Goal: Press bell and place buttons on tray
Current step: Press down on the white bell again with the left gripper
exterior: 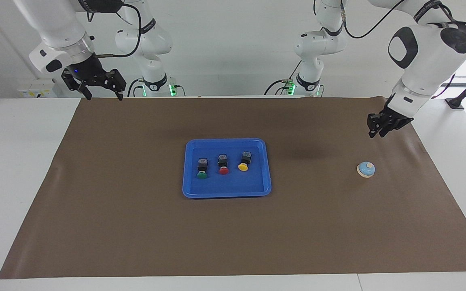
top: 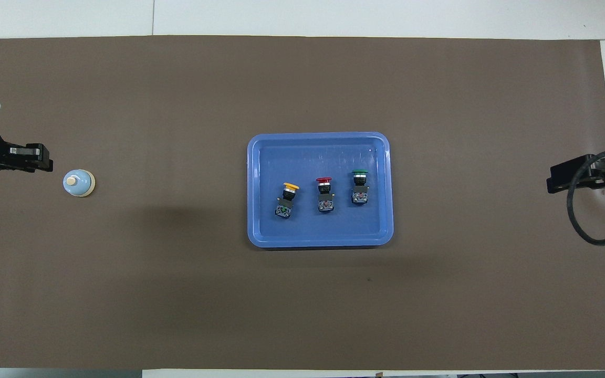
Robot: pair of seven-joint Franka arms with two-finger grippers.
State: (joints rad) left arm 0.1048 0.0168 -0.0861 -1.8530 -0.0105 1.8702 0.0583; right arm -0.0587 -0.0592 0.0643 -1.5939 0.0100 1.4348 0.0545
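Observation:
The bell (exterior: 366, 169) (top: 78, 183) stands on the brown mat toward the left arm's end of the table. My left gripper (exterior: 376, 132) (top: 48, 160) hangs in the air above the mat beside the bell, apart from it, its fingers part-open and closing on nothing. On the blue tray (exterior: 225, 140) (top: 318, 135) at mid-table lie the green button (exterior: 202, 175) (top: 360, 171), the red button (exterior: 223, 171) (top: 324, 180) and the yellow button (exterior: 242, 166) (top: 291, 186) in a row. My right gripper (exterior: 101, 96) (top: 549, 181) waits open and empty, high over the mat's edge at its own end.
A brown mat (exterior: 136, 226) covers most of the white table (exterior: 18, 161). Both arm bases stand at the robots' edge, with cables hanging by them.

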